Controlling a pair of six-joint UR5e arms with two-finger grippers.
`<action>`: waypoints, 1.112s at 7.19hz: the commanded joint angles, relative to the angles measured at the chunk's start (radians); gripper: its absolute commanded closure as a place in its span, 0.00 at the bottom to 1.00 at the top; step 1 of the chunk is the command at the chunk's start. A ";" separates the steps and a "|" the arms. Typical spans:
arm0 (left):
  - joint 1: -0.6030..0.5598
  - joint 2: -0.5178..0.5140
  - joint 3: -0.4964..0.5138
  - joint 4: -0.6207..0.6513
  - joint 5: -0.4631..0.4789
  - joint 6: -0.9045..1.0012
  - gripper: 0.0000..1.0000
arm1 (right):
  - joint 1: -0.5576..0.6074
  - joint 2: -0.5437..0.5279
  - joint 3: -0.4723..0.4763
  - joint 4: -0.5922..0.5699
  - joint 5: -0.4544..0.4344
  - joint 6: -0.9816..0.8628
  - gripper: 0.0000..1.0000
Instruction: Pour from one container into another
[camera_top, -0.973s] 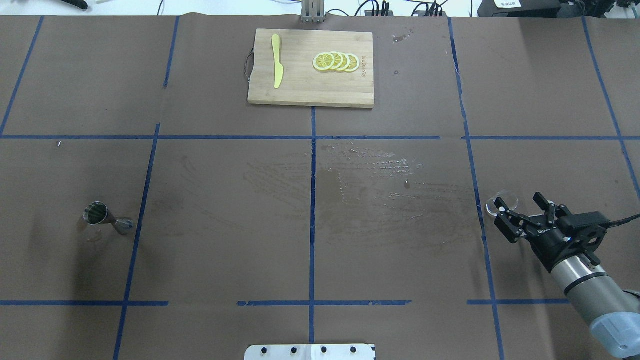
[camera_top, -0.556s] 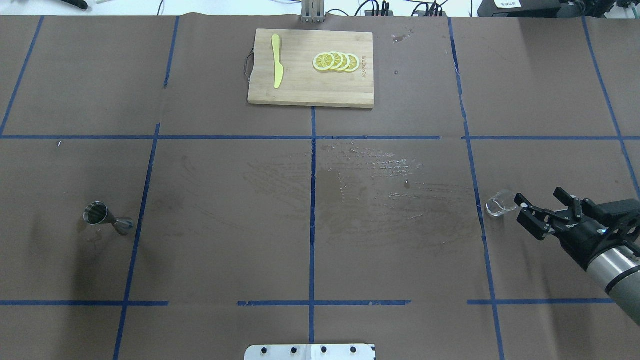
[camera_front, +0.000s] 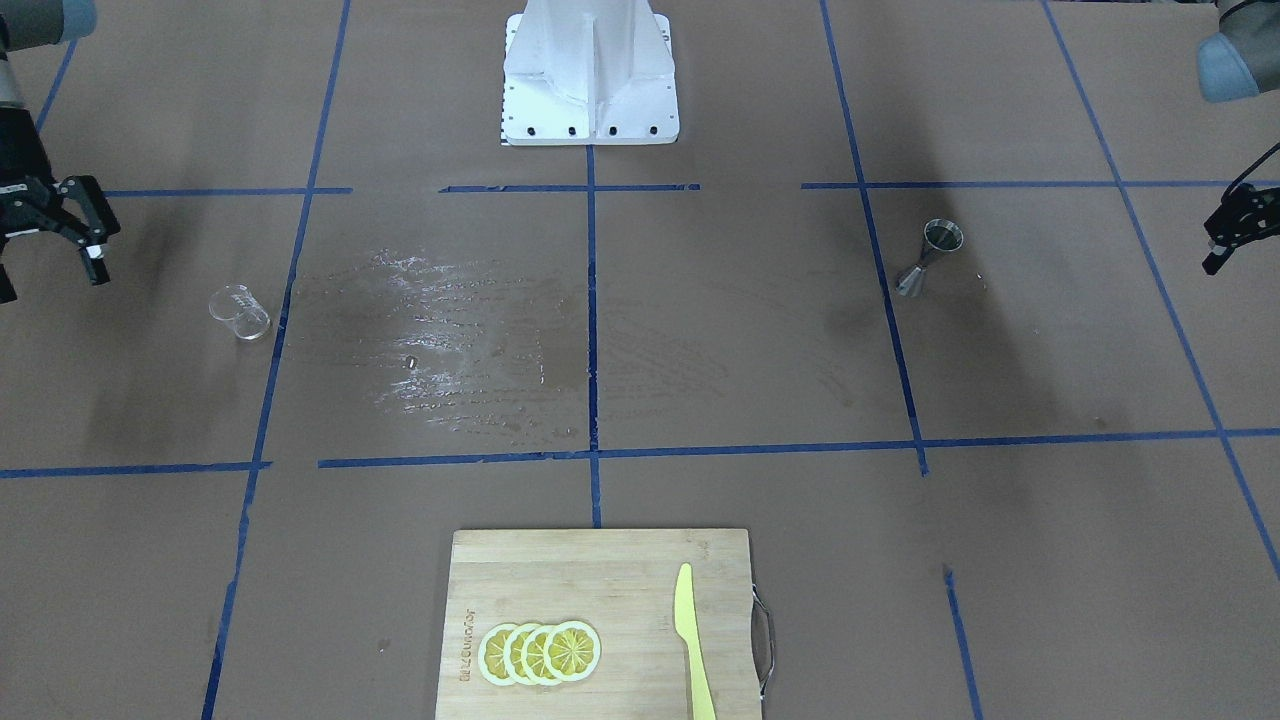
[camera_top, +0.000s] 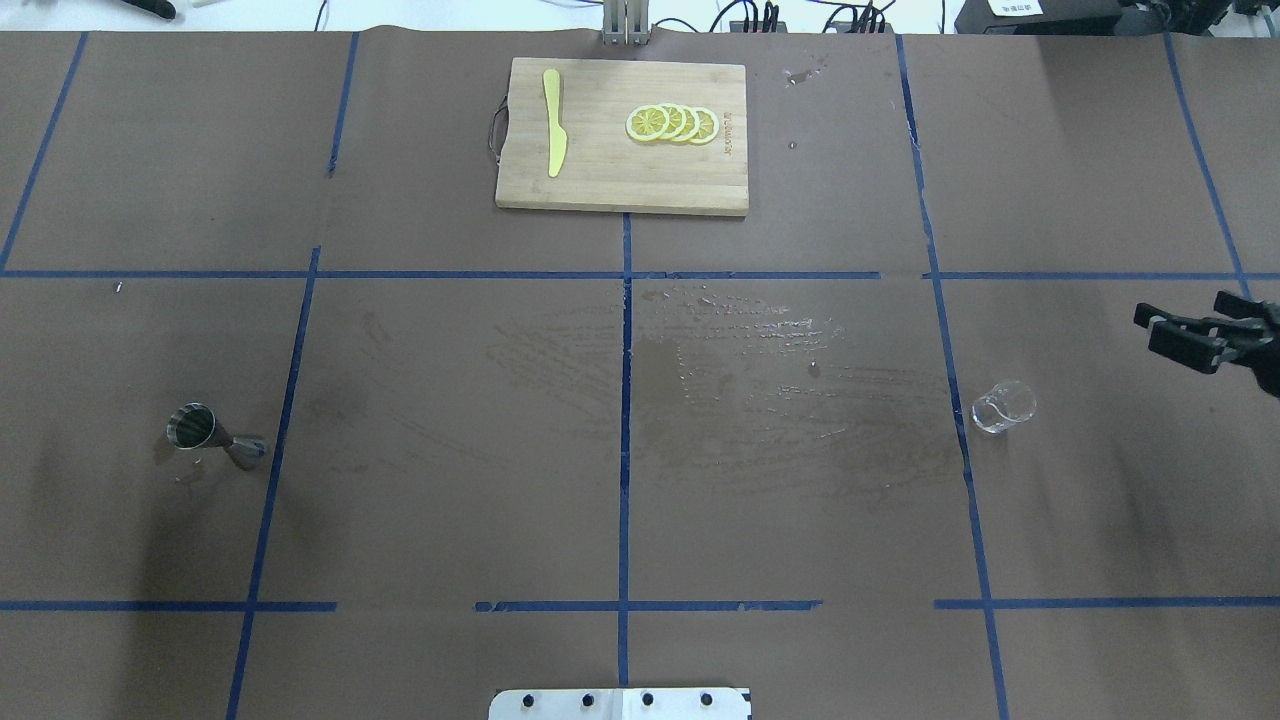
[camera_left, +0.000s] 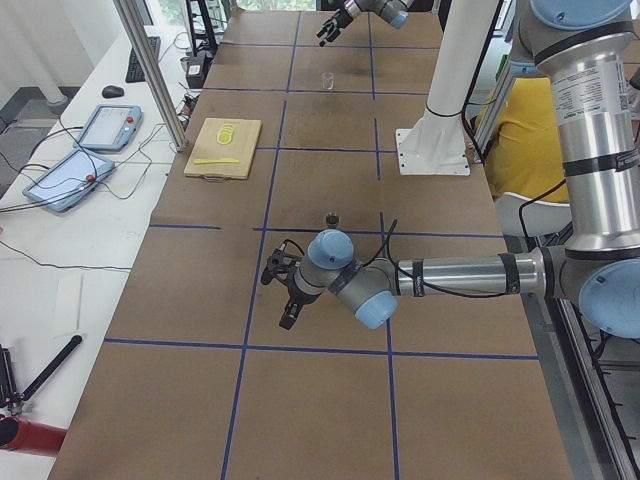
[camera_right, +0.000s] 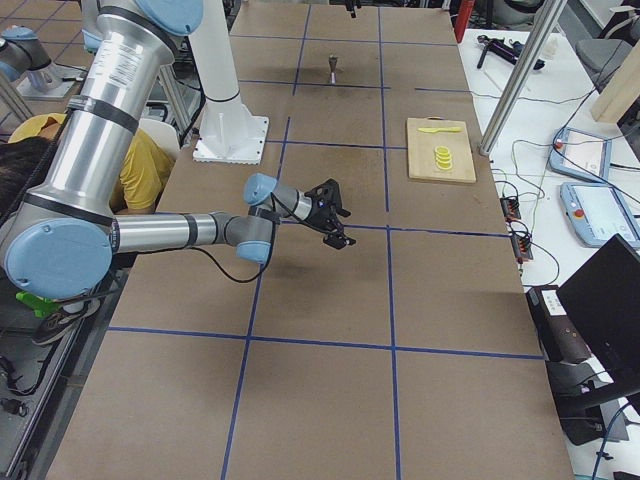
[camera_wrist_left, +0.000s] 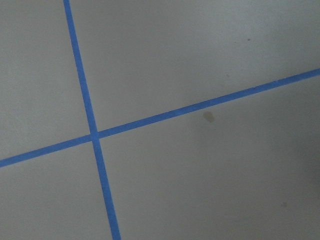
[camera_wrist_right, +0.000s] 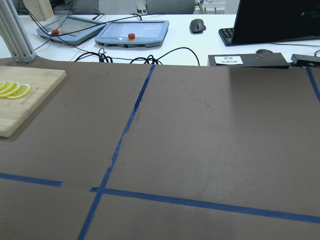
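Farther from glass cup (camera_top: 1003, 406), right pincer (camera_top: 1181, 308).

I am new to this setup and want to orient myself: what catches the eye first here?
A shiny wet smear across the middle of the table stands out first. Next, the wooden cutting board at the edge opposite the robot, with lemon slices and a yellow knife. The glass cup and steel jigger stand alone at opposite sides.
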 joint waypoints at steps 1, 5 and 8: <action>-0.094 -0.023 -0.005 0.127 -0.068 0.104 0.00 | 0.358 0.083 -0.010 -0.216 0.410 -0.221 0.00; -0.234 -0.181 -0.135 0.677 -0.123 0.226 0.00 | 0.706 0.102 -0.013 -0.870 0.921 -0.845 0.00; -0.238 -0.137 -0.164 0.717 -0.123 0.227 0.00 | 0.695 0.175 -0.013 -1.222 0.907 -1.161 0.00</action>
